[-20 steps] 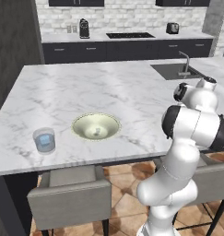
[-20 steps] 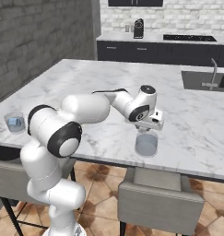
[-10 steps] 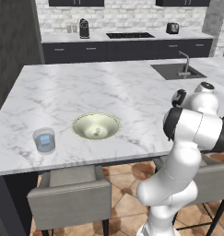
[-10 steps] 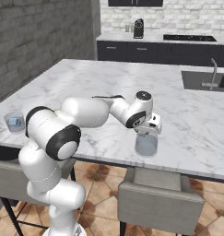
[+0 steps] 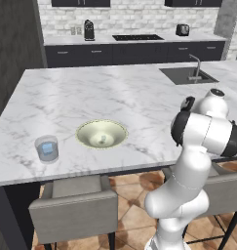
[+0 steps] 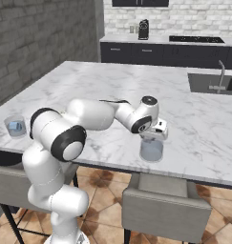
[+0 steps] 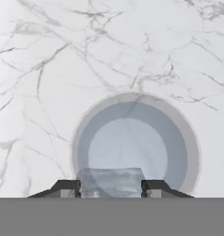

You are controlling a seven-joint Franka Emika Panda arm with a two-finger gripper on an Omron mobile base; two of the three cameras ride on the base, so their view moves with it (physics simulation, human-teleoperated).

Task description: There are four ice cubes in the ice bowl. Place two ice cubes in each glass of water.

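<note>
In the hand view my gripper (image 7: 111,188) is shut on a pale blue ice cube (image 7: 109,177), directly over the open mouth of a clear glass of water (image 7: 134,143). From the right base view the gripper (image 6: 153,137) hangs just above that glass (image 6: 151,149) near the counter's front edge. The other glass (image 5: 47,148) stands at the front left with a blue ice cube (image 5: 48,148) in it. To its right the yellow-green ice bowl (image 5: 86,133) holds one small pale cube (image 5: 103,139).
The marble island (image 5: 90,97) carries a sink with a faucet (image 5: 194,68) at the back right. Grey stools (image 6: 163,205) stand under the front edge. A dark back counter with a coffee machine runs along the far wall.
The gripper has sunk a little with the ice cube, closer to the rim of the glass. Bowl and glasses have not moved.
</note>
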